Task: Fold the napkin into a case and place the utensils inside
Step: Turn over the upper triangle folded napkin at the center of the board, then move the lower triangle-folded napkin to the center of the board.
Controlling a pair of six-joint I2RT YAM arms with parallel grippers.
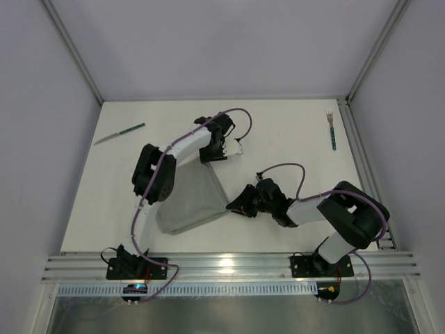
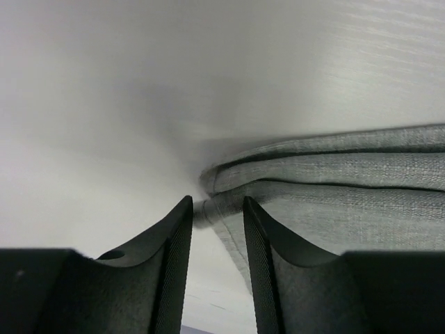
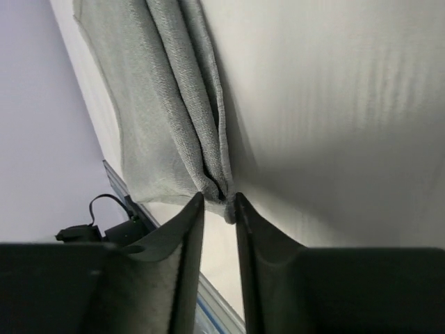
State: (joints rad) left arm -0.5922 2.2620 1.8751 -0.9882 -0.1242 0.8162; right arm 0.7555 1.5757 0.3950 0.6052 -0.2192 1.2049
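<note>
The grey napkin [image 1: 189, 203] lies folded in layers in front of the arms. My left gripper [image 1: 211, 158] is at its far corner. In the left wrist view the bunched corner [image 2: 203, 209] sits between the narrowly parted fingertips, which are opening. My right gripper [image 1: 235, 207] is at the napkin's right near corner. In the right wrist view the layered folds [image 3: 174, 118] converge into its fingertips [image 3: 217, 199], which are opening there. The knife [image 1: 119, 133] lies at the far left of the table. The fork [image 1: 332, 129] lies at the far right.
White table [image 1: 292, 139] with a metal rail along the right side [image 1: 361, 160] and slotted rails at the near edge [image 1: 229, 264]. Grey walls enclose the table on three sides. Purple cables loop over both arms.
</note>
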